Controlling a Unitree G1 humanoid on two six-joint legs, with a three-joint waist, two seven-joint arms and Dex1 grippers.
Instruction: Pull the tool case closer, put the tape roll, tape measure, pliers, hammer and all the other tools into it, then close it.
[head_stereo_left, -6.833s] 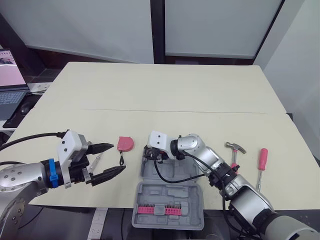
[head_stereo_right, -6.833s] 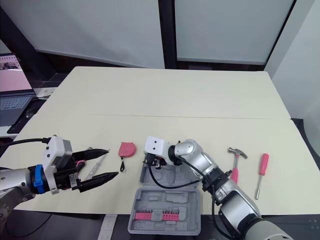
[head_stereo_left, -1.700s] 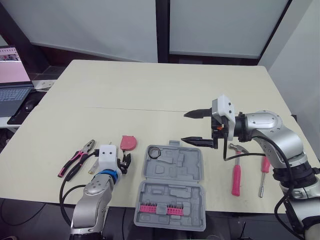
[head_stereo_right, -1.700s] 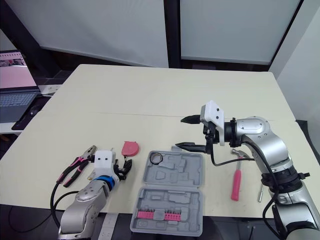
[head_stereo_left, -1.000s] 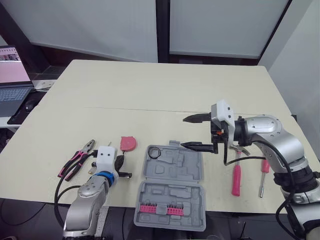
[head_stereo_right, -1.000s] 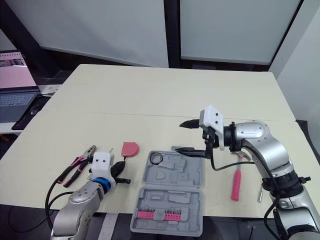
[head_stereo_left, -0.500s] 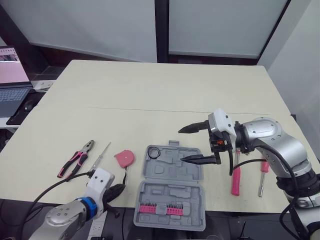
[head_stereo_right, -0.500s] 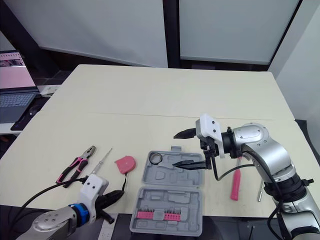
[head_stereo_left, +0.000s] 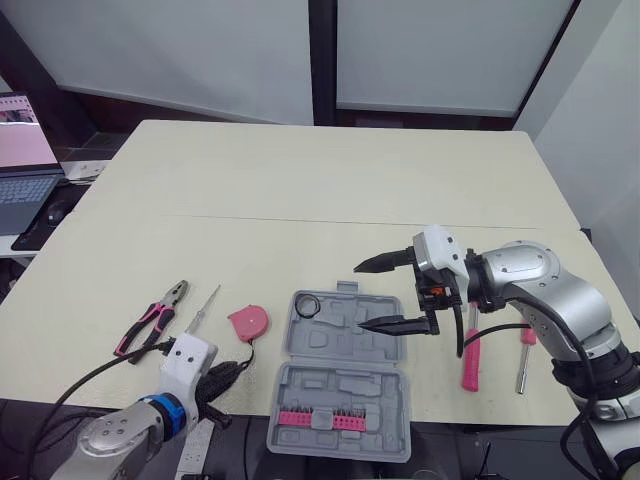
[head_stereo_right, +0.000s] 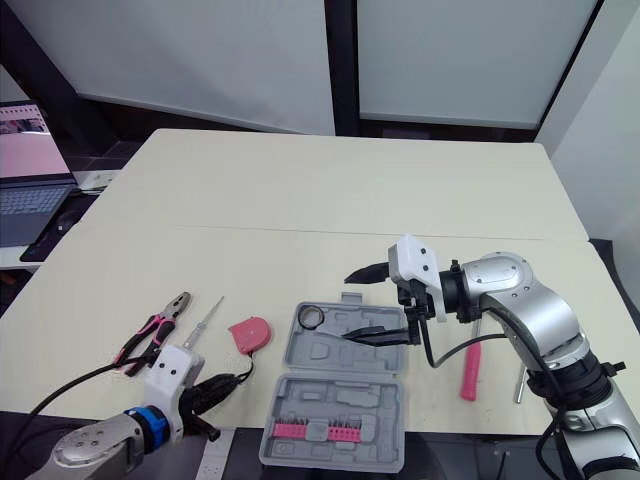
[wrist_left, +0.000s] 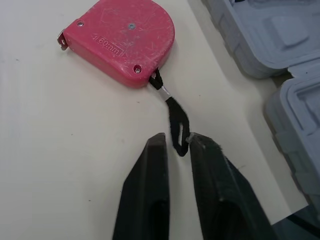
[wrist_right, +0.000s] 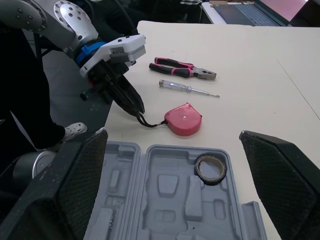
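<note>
Visibly scuffed pink tape measure (wrist_left: 120, 40), strap (wrist_left: 168, 103) in left claw (wrist_left: 177, 139).

Lighting was bright, even and diffuse from above, with no glare on the table (head_stereo_left: 300, 190). Shadows were soft and short under the tool case (head_stereo_left: 340, 385) and tape measure (wrist_left: 120, 42). Far left was dim around the laptop (head_stereo_left: 20, 200). The right gripper (head_stereo_left: 360, 297) had its fingers (wrist_right: 285, 185) close to the wrist lens, dark and possibly soft.
</note>
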